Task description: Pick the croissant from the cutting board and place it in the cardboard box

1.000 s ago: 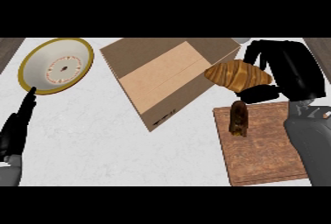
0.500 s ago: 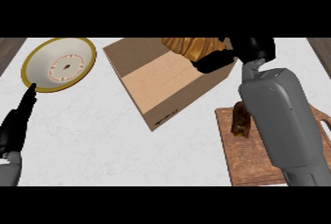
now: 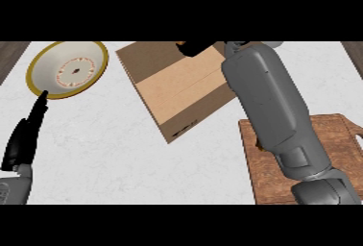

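My right forearm reaches up across the view, over the cardboard box, which lies open in the upper middle. At the top edge my right hand sits over the box's far side, curled on the croissant. Only a small brown sliver of the croissant shows beside the black fingers. The wooden cutting board lies at the right, largely covered by the arm. At the left edge my left hand rests open, fingers pointing up.
A white plate with a yellow rim stands at the upper left, just beyond the left hand's fingertips. A small brown item on the board peeks out beside my forearm. The white counter spreads below the box.
My right hand has carried the croissant up and leftwards from beside the board to the box's far side. The view has shifted. The left hand has stayed put.
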Controlling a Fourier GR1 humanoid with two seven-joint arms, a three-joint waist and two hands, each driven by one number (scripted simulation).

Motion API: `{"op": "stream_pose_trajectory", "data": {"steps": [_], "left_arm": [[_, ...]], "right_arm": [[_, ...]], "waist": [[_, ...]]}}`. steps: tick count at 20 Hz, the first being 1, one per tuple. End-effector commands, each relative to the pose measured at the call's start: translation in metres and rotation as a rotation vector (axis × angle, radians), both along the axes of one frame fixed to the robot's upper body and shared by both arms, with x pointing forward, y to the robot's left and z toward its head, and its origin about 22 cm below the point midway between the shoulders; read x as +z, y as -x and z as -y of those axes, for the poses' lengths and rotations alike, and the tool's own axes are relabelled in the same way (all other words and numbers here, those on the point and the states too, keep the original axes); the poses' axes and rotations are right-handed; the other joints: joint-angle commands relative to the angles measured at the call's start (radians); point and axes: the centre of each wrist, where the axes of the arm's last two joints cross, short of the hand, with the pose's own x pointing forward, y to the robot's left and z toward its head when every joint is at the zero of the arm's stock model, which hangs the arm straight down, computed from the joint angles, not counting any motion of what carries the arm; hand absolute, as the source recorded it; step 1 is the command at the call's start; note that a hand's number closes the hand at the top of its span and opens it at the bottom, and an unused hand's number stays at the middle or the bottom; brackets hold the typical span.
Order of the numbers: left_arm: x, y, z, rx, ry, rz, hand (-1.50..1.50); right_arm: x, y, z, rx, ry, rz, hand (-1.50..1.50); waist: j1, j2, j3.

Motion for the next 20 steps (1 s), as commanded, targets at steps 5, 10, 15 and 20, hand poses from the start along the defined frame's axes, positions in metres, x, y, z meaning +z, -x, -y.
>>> {"op": "stream_pose_trajectory", "data": {"steps": [5, 10, 15, 20], "left_arm": [[0.009, -0.007, -0.002, -0.018, -0.012, 0.019, 0.00], [0.022, -0.012, -0.003, -0.036, -0.001, 0.035, 0.00], [0.010, -0.013, 0.019, -0.062, 0.006, 0.027, 0.00], [0.010, -0.015, 0.007, -0.052, -0.006, 0.040, 0.00]], "right_arm": [[-0.049, -0.023, -0.011, -0.059, 0.043, -0.049, 1.50], [-0.058, -0.027, -0.012, -0.145, -0.034, -0.155, -1.50], [-0.076, -0.028, -0.008, -0.153, -0.102, -0.199, -1.50], [-0.064, -0.029, -0.012, -0.111, -0.154, -0.092, -1.50]], "waist": [[0.029, 0.016, 0.000], [0.040, 0.020, 0.000], [0.046, 0.026, 0.001], [0.048, 0.027, 0.000]]}}
